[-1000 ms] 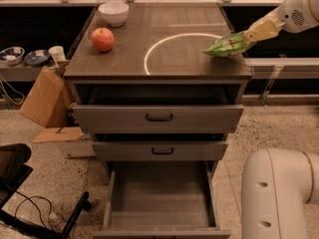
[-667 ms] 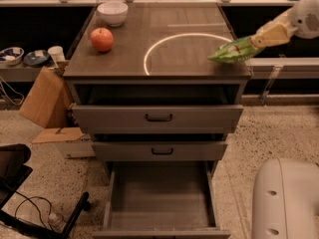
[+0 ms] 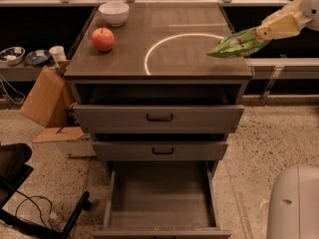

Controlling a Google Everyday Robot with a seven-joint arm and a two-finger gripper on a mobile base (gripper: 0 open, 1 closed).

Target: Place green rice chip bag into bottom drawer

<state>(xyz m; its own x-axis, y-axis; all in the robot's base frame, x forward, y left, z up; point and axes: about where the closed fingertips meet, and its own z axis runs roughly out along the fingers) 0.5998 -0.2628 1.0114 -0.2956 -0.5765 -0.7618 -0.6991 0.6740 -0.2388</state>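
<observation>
Currently the green rice chip bag (image 3: 235, 43) is held clear of the cabinet top (image 3: 174, 19), over its right edge, just right of the white ring (image 3: 155, 48) marked on the surface. The gripper (image 3: 261, 33) is located at the far right, with its fingers clamped on the bag's right end. The rest of the pouch is left unsupported, pointing left and slightly down.

The bottom drawer (image 3: 159, 198) is pulled out on the near side, with its floor bare, well below and left of the bag. The step in hand is judged to be carry-and-lower; release is not yet due.

How it is best done:
- The bag is brought toward the near side first, past the fronts of the top drawer (image 3: 159, 117) and middle drawer (image 3: 162, 151), both left slightly pulled out, and only then lowered. On a straight diagonal the floppy end is likely to be snagged on those fronts or handles.
- The descent is centred between the drawer's side walls, since the free end could be caught on the right wall.
- Release is done low inside the box, so the light pouch is not left draped over the front lip.
- Only one end is gripped, so slow moves are advised. Swing or slip is judged the main risk.

The apple (image 3: 103, 39) and white bowl (image 3: 114, 13) are parked at the far left of the top, well apart from the path, so no clearance issue is expected.
</observation>
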